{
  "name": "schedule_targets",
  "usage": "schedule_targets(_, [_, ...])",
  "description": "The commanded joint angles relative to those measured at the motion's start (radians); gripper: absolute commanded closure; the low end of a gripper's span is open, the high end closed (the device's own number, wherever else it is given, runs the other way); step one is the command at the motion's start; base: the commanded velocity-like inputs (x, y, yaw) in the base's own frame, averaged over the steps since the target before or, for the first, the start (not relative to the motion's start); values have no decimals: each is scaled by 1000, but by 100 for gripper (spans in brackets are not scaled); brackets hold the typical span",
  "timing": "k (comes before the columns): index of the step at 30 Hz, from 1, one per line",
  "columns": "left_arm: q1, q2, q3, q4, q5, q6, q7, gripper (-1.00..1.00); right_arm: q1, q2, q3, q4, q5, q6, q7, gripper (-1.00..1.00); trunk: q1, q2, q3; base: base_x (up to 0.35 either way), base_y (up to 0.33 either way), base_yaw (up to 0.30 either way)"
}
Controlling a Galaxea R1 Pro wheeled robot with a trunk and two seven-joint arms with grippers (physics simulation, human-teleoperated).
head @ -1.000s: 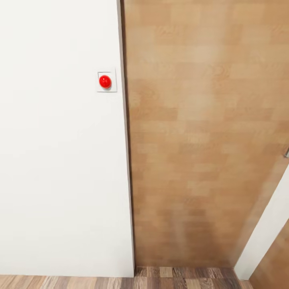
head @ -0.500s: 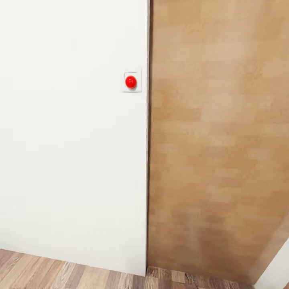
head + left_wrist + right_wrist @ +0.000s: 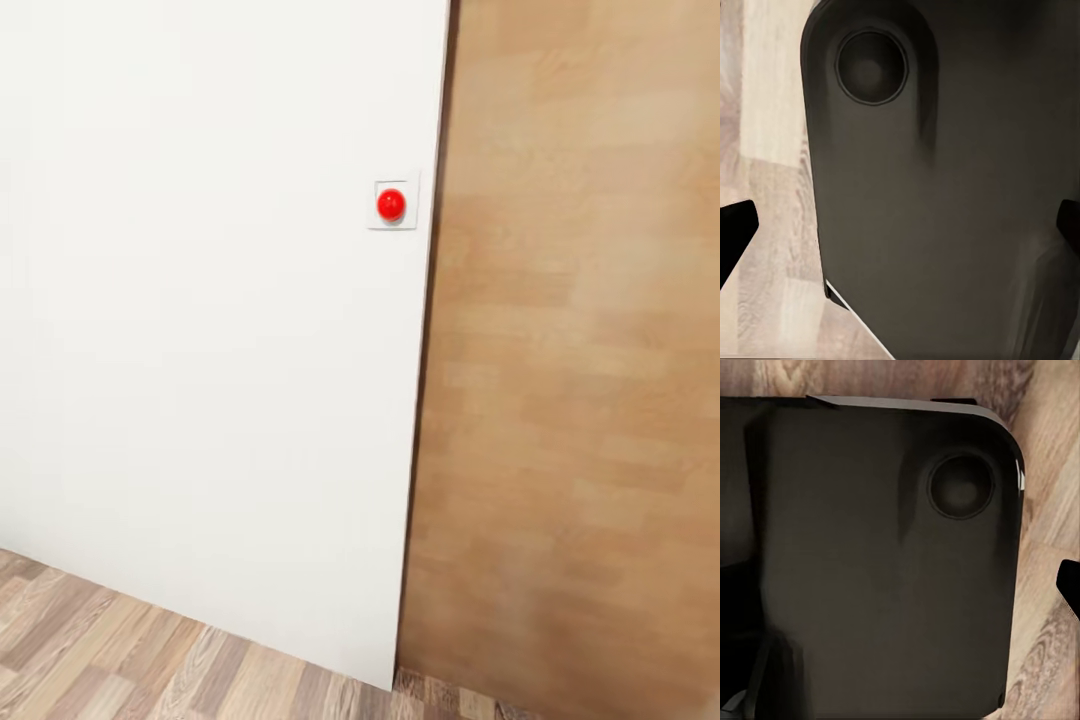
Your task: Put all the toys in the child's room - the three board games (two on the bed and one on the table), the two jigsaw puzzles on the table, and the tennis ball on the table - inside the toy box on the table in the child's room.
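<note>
Head view: we face a white wall whose right edge meets a wood-grain door panel. A red round button sits in a small white square plate on the wall, just beside that edge. A strip of wood-plank floor runs along the foot of the wall. We see none of the toys, the toy box or the bench from here, so we cannot say where they lie.

Left wrist view: we look onto a dark, rounded-cornered body of the robot with a circular recess, above pale plank flooring. The left end effector shows two dark fingertips at opposite borders, set wide apart, with nothing between them.

Right wrist view: a similar dark body with a circular recess lies over wood flooring. Of the right end effector we see one dark fingertip at the border; we cannot tell how far it is spread.
</note>
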Motion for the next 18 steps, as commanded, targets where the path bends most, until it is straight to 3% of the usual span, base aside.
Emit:
schedule_targets(1, [0,0,0,-1,0,-1,0,-100,0,0,0,0,0,-2,-1,-100,0,0,-1,0,0,283])
schedule_targets(18, [0,2,-3,-1,0,1,0,-100,0,0,1,0,6,2,0,-100,0,0,-1,0,0,283])
